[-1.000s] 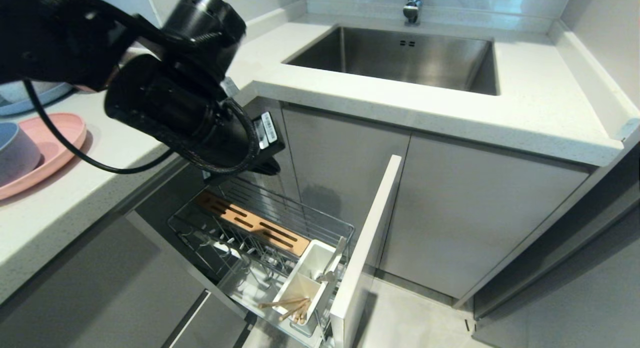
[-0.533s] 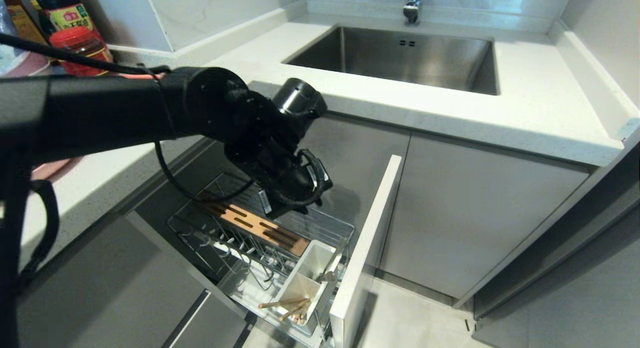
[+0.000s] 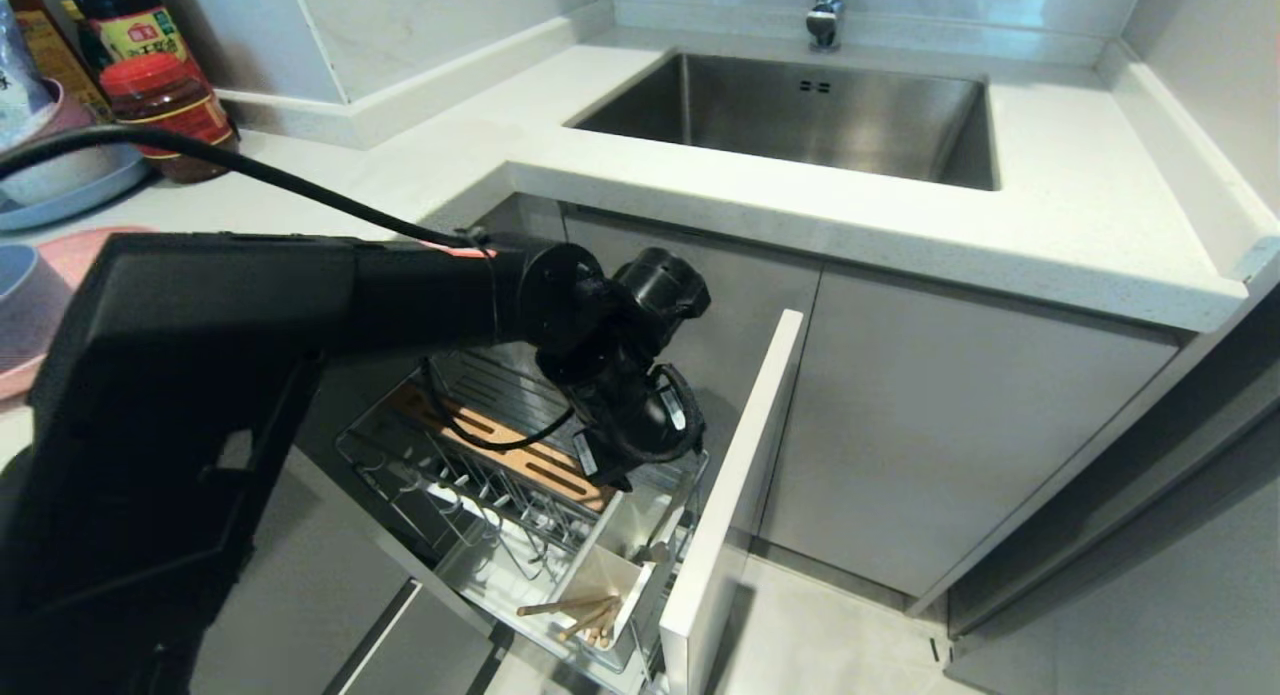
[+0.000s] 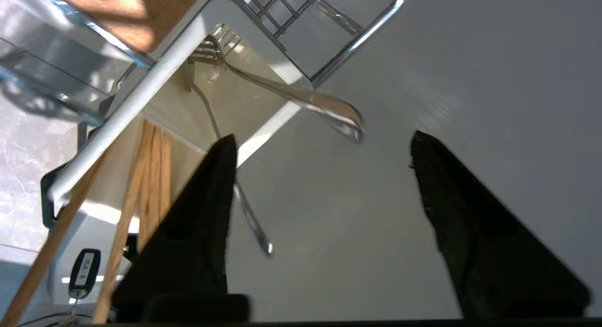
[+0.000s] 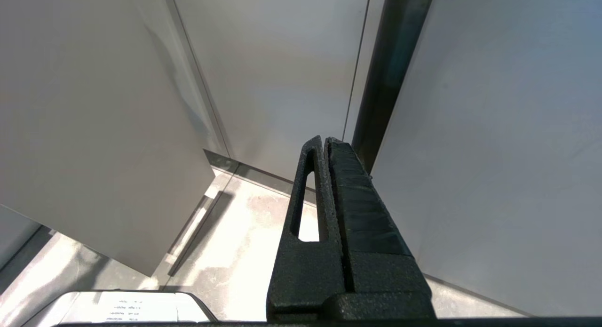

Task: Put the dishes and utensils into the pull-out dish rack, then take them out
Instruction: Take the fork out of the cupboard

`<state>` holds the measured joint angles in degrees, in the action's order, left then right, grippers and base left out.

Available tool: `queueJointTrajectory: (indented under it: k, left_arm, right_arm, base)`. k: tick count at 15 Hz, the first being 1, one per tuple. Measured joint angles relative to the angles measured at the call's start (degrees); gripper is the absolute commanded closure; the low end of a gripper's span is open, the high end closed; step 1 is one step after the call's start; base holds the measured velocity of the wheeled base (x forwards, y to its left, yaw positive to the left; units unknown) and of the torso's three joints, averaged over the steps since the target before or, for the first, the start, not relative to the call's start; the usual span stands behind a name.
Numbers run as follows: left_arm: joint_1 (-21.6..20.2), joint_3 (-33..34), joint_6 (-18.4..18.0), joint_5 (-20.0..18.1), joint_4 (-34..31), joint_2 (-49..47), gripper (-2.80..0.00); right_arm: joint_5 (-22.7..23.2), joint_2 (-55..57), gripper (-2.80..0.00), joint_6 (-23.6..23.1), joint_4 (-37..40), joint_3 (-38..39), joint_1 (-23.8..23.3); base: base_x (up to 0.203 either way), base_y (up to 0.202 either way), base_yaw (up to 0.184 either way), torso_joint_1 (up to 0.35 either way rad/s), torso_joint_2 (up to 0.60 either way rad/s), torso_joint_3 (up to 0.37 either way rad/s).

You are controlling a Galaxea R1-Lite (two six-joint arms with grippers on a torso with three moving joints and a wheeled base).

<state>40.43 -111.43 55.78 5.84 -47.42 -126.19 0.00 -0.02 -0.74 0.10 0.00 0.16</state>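
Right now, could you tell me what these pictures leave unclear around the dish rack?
- Left gripper: head view, hidden behind its own wrist.
- One utensil: left wrist view, part of the handle hidden by a finger.
- Pink plate under the blue-grey bowl: head view, partly covered by the left arm.

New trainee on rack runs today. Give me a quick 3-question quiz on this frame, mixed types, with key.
1. True or false: the left gripper is shut on the fork.
2. Which compartment of the utensil box holds the chopsticks: A) the one nearer the cabinet front's outer end, B) the one with the fork, C) neither?
3. Fill in: the pink plate lies on the ____.

Key
1. False: the jaws stand apart, empty, over the box.
2. A
3. counter, at the robot's left.
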Motion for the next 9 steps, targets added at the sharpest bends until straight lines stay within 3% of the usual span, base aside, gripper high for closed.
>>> queueJointTrajectory:
  k: [9]
  left_arm:
    - [-0.1, -0.6, 0.0, -1.7, 1.9, -5.3, -2.8]
  right_arm:
    - [0.0, 0.0, 0.0, 0.0, 0.0, 0.0, 0.0]
  base:
    - [0.0, 0.0, 0.0, 0.0, 0.0, 0.0]
